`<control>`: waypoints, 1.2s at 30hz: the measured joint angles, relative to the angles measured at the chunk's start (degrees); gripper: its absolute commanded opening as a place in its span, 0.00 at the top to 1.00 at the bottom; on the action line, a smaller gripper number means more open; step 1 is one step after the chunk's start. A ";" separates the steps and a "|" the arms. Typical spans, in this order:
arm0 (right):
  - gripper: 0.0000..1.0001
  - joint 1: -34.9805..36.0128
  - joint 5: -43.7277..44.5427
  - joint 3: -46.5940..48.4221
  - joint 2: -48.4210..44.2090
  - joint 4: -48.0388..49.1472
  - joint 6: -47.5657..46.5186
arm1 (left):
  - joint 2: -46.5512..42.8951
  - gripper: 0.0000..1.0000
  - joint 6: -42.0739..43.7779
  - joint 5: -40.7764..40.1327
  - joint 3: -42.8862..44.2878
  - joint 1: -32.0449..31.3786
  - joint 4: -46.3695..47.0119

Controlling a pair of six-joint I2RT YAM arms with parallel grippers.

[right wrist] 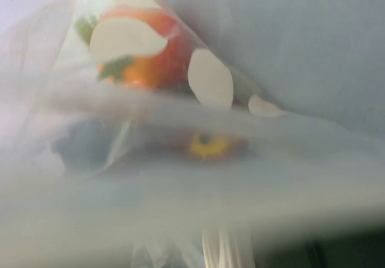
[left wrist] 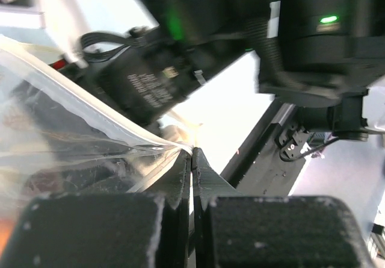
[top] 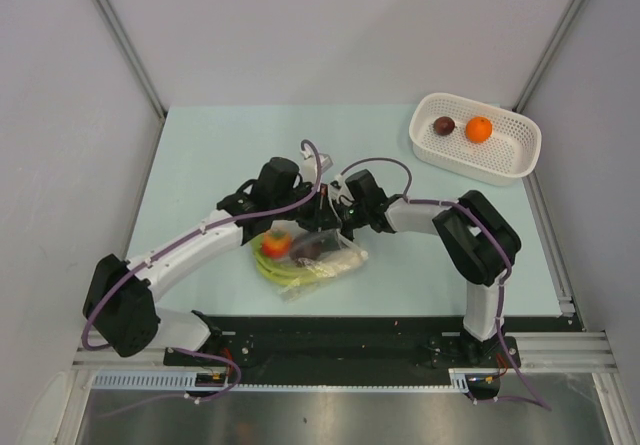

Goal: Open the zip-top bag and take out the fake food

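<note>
The zip-top bag lies on the table's near middle, between both arms. Through its clear film I see fake food: a red tomato, green stalks, a dark lump and a pale beige piece. My left gripper is shut on a thin edge of the bag. My right gripper reaches inside the bag, at the dark lump. In the right wrist view, blurred bag film covers the lens and hides the fingers; the tomato shows through.
A white perforated basket stands at the back right, holding an orange ball and a dark purple-brown lump. The right arm's black body hangs close beside the left gripper.
</note>
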 measured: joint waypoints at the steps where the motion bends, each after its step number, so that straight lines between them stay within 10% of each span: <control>1: 0.92 -0.13 0.17 0.00 -0.85 -1.16 -0.57 | -0.11 1.00 0.22 -0.39 0.00 0.24 -0.09; 15: 0.96 -2.23 1.90 -3.78 -10.19 -9.07 -4.31 | -3.61 1.00 0.79 -0.39 -3.91 3.65 0.74; 36: 0.98 -26.25 0.24 -3.98 -22.16 -12.41 -3.87 | -3.80 1.00 1.79 0.96 -7.08 4.28 1.03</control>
